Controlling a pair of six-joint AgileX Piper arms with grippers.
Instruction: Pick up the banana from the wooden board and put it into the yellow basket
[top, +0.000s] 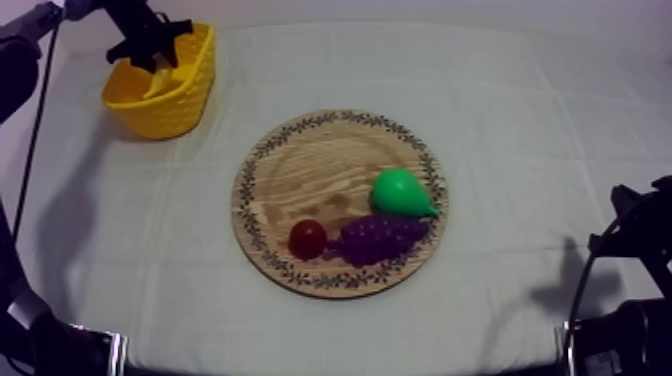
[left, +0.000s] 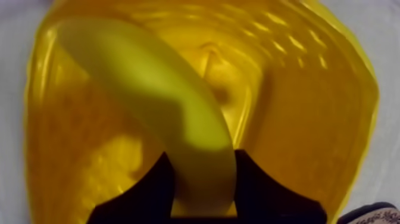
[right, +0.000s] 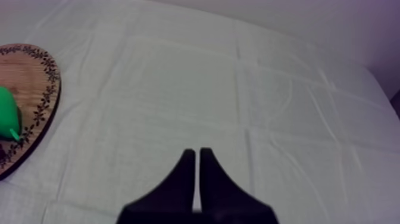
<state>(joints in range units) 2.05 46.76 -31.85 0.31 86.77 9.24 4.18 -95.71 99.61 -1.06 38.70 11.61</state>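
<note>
The yellow banana hangs inside the yellow basket, held at one end between my left gripper's black fingers. From above, that gripper sits over the basket at the table's far left, with the banana showing under it. The round wooden board lies mid-table. My right gripper rests over bare cloth with its fingers pressed together as a narrow wedge; its arm is at the right edge.
On the board lie a green pear, a bunch of purple grapes and a small red fruit. The pear and the board's patterned rim appear beside my right gripper.
</note>
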